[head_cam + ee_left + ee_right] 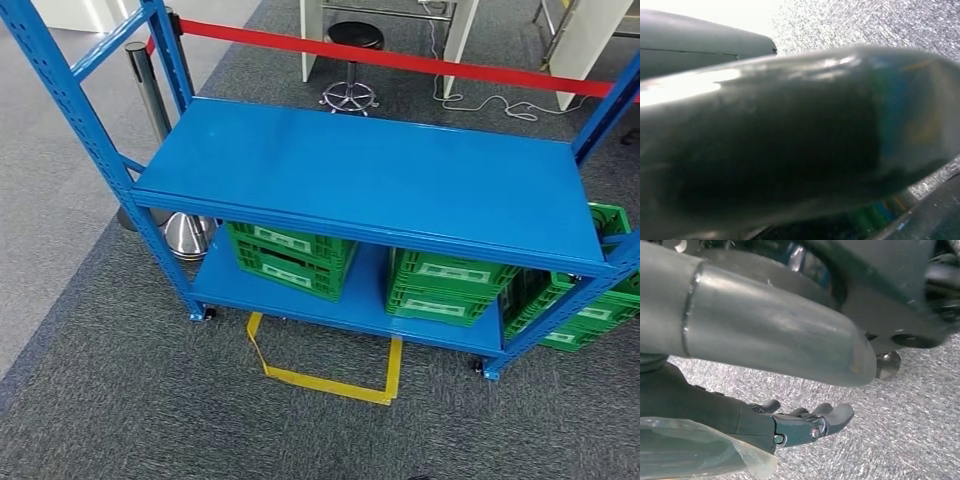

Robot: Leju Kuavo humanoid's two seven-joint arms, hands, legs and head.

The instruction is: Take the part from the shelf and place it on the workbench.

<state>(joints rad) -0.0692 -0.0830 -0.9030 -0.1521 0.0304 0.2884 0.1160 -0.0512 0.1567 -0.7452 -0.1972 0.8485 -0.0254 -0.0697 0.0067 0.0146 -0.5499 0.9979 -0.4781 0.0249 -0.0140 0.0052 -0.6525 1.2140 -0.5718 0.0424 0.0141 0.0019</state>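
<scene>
- Blue shelf (362, 170) fills mid head view, top board bare, front edge running from left post to right post.
- Part: cannot tell which it is; green crates (290, 258) sit on the lower board, a third crate (596, 300) at the shelf's right end, contents hidden.
- Grey carpet (113, 400) open in front of shelf; yellow floor tape (328, 383) by the front edge.
- Red barrier belt (392, 58) and steel stanchion (147, 85) behind; black stool (353, 60) beyond.
- Right hand (806, 422) above carpet, fingers loosely extended and apart, holding nothing.
- Left hand: blurred, cannot tell its state.
</scene>
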